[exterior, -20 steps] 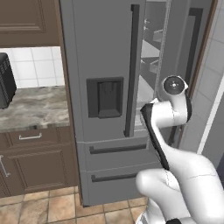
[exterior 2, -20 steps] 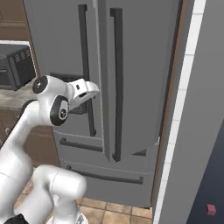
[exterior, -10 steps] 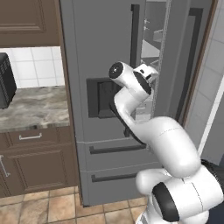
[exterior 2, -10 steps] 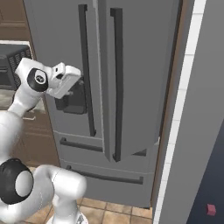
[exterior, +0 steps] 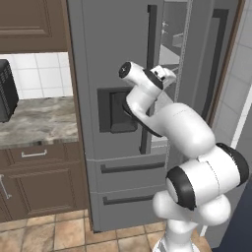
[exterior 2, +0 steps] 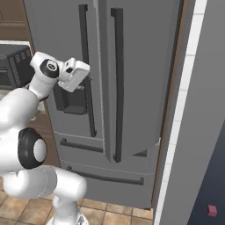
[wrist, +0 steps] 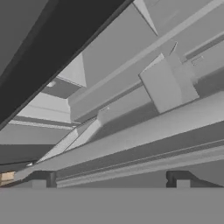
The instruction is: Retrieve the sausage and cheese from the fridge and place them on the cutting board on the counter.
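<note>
The grey fridge (exterior: 108, 44) has its right door (exterior 2: 136, 88) ajar, and a narrow gap (exterior: 173, 42) shows pale shelves inside. My gripper (exterior: 170, 74) is raised at the edge of that gap, in front of the left door's dark bar handle (exterior 2: 86, 96). In the hand view the gripper (wrist: 110, 180) is open, its two tips wide apart with nothing between them, looking at grey shelves and a bin (wrist: 168, 83). The sausage and cheese are hidden. The cutting board is out of view. The marbled counter (exterior: 34, 120) lies left of the fridge.
The dark dispenser recess (exterior: 115, 110) is just below my hand. A black appliance (exterior 2: 15, 66) stands on the counter at the left. A white tiled wall (exterior 2: 184, 132) rises close on the right of the ajar door. The fridge's bottom drawers (exterior: 128, 197) are closed.
The arm has swung left and folded. The hand has risen from beside the right door to the door gap near the left handle. The door's opening looks unchanged.
</note>
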Controlling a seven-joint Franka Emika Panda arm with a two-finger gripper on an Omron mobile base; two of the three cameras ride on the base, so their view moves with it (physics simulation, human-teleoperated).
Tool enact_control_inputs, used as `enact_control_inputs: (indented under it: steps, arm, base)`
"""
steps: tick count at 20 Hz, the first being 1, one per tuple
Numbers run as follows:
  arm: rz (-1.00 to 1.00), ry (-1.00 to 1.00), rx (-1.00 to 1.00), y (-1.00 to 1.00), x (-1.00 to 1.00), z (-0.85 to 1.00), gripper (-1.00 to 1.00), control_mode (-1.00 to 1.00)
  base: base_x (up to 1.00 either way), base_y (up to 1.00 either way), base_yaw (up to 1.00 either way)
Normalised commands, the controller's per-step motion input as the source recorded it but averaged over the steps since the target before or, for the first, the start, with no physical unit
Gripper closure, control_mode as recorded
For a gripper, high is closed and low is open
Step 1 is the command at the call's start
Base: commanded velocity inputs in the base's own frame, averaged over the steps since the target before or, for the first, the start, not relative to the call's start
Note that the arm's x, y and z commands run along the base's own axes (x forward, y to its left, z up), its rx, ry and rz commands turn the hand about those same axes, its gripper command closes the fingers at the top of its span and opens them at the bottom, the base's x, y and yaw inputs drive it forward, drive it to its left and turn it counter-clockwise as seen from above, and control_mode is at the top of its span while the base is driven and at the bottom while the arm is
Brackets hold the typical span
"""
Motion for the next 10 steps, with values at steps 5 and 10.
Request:
enact_control_inputs:
  steps: [5, 10]
  arm:
    - [0.0, -0.09, 0.0, -0.37, 0.11, -0.03, -1.0, -1.0]
    - [0.0, -0.11, 0.0, -0.45, 0.06, -0.14, -1.0, -1.0]
  base:
    - [0.0, 0.0, 0.0]
    - [0.0, 0.0, 0.0]
